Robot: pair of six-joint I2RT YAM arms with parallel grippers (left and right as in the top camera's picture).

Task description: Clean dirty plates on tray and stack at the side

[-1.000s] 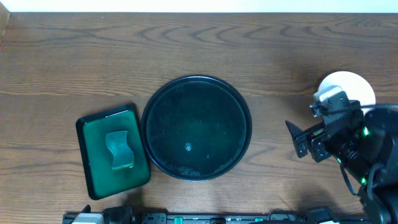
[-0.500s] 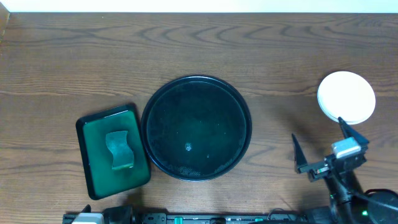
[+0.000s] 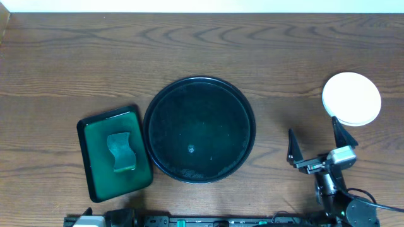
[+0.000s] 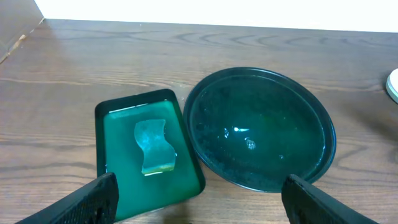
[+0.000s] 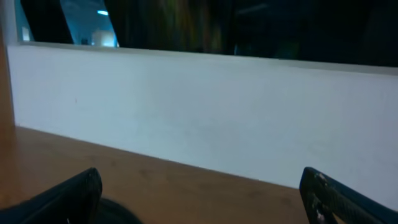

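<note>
The round black tray (image 3: pixel 199 129) sits mid-table with nothing on it, only a wet sheen; it also shows in the left wrist view (image 4: pixel 261 130). The white plates (image 3: pixel 351 98) lie as one stack on the table at the far right; how many there are cannot be told. Their edge just shows in the left wrist view (image 4: pixel 394 84). My right gripper (image 3: pixel 317 145) is open and empty, in front of the stack and left of it. My left gripper (image 4: pixel 202 208) is open and empty, above the front edge before both trays, and just shows at the bottom of the overhead view.
A small dark green rectangular tray (image 3: pixel 95 157) with a green sponge (image 3: pixel 121 151) lies left of the black tray, almost touching it. The right wrist view shows the table top and a white wall (image 5: pixel 199 106) behind it.
My right arm has drawn back from the plate stack toward the table's front edge, gripper open and empty. The stack now shows whole. The trays and sponge have not moved.
</note>
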